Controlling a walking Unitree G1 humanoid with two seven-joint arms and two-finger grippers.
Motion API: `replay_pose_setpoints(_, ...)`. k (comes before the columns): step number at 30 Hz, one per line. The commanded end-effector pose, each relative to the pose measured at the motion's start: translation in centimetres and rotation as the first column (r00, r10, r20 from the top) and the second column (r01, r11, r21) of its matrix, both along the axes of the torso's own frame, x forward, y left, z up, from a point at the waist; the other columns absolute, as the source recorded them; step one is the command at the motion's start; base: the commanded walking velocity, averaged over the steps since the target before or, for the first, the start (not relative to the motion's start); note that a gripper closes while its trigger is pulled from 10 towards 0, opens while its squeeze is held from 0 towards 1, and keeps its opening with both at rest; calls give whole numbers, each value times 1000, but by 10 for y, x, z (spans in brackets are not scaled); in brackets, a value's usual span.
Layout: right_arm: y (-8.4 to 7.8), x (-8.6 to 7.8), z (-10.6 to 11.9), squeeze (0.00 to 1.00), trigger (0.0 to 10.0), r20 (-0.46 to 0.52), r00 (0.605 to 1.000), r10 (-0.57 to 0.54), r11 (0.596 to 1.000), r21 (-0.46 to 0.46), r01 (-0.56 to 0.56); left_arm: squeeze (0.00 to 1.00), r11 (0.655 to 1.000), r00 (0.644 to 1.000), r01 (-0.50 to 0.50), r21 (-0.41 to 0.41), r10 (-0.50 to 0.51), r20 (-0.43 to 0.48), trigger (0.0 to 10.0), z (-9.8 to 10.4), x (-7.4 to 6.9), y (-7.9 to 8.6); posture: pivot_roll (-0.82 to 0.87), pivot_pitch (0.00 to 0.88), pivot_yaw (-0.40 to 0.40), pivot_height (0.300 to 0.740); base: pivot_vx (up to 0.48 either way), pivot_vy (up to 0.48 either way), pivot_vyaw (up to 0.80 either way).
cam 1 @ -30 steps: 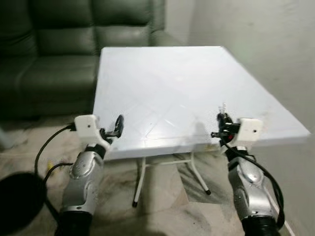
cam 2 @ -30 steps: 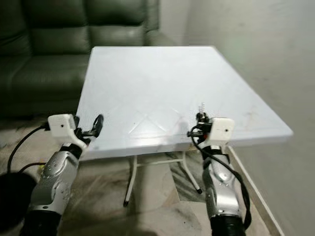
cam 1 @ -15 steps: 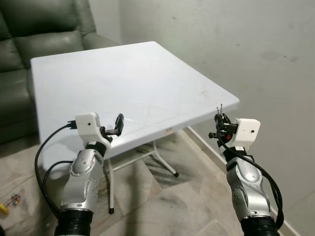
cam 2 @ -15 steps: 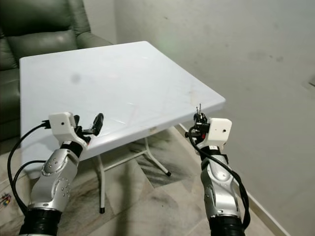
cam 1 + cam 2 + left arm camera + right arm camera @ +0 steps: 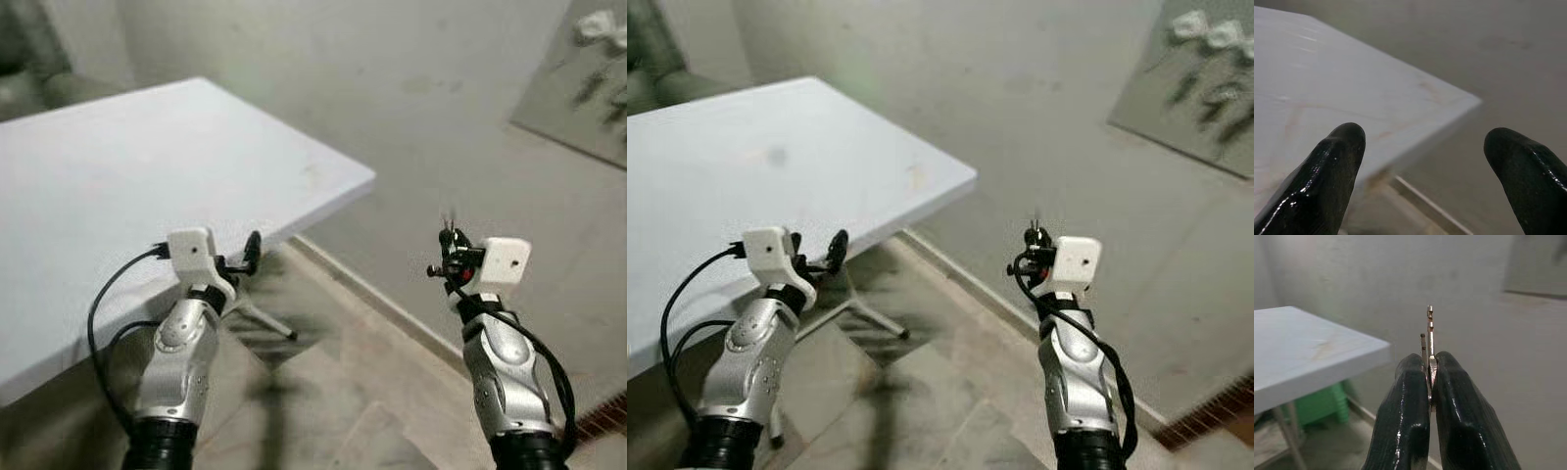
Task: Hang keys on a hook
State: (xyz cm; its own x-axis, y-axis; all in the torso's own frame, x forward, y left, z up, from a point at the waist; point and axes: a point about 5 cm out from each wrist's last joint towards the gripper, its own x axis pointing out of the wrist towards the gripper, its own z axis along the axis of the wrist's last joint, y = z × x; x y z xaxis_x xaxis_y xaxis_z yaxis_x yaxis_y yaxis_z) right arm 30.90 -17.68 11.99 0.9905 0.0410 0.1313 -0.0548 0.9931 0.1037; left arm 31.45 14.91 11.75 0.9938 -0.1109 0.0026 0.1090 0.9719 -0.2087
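My right gripper (image 5: 449,245) is raised in front of the grey wall and is shut on the keys (image 5: 1428,328). Their thin metal blades stick up past the black fingertips (image 5: 1415,372). The keys show as a small sliver (image 5: 447,217) above the gripper in the head views. My left gripper (image 5: 249,253) is held up by the near edge of the white table (image 5: 118,166). Its two fingers (image 5: 1327,166) stand wide apart with nothing between them. The hooks show as blurred white shapes at upper right in the head views.
The white folding table (image 5: 735,157) fills the left side, its corner (image 5: 367,179) pointing at the wall. A blurred grey panel (image 5: 578,78) hangs on the wall at upper right. A green stool (image 5: 1317,404) stands under the table. Tiled floor (image 5: 343,392) lies ahead.
The whole view has swung to the right: the sofa has almost left the picture and the wall with the panel has come in. Both arms hold the same pose.
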Motion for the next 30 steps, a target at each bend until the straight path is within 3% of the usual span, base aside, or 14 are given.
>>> replay_pose_setpoints(1, 2, 2, 6, 0, 10000, 18, 1000, 14, 1000, -4, -14, 0, 1000, 1000, -16, 11, 16, 3, 10000, 2, 1, 3, -22, 0, -46, 715, 0, 0, -769)
replay_pose_setpoints(30, 4, 1, 6, 0, 10000, 13, 1000, 28, 1000, -8, -27, 0, 1000, 1000, -24, 8, 24, -10, 10000, -1, -3, 1, -13, 0, -57, 715, 0, 0, -769)
